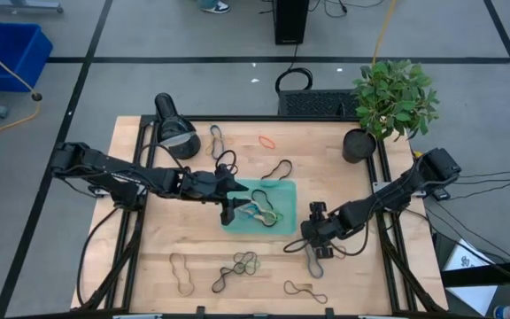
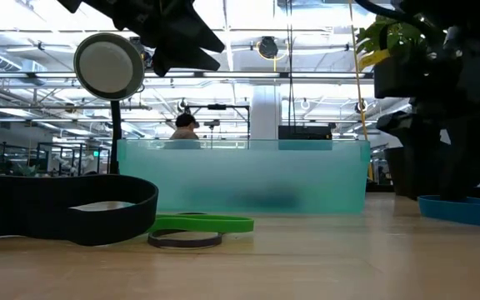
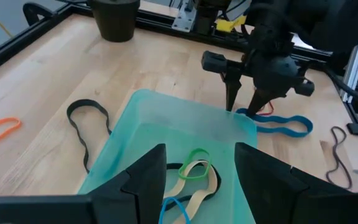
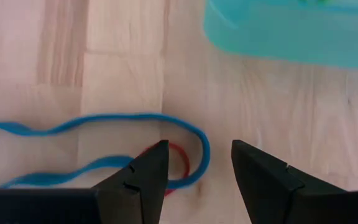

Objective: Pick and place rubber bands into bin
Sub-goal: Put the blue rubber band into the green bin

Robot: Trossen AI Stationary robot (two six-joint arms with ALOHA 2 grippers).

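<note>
While the left gripper (image 1: 229,211) hung wide over the bin (image 1: 284,190), I held the right gripper (image 4: 197,174) open above a blue rubber band (image 4: 104,127) on bare desk (image 1: 370,275) beside the bin's edge.

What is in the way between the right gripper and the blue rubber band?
Nothing visible. The right gripper hangs open directly over the blue rubber band, with a small red band lying partly inside its loop, beside the bin.

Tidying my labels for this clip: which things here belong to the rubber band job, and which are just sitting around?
Job: rubber bands, bin, left gripper, right gripper.
Lying about: potted plant, lamp, blue crate.
</note>
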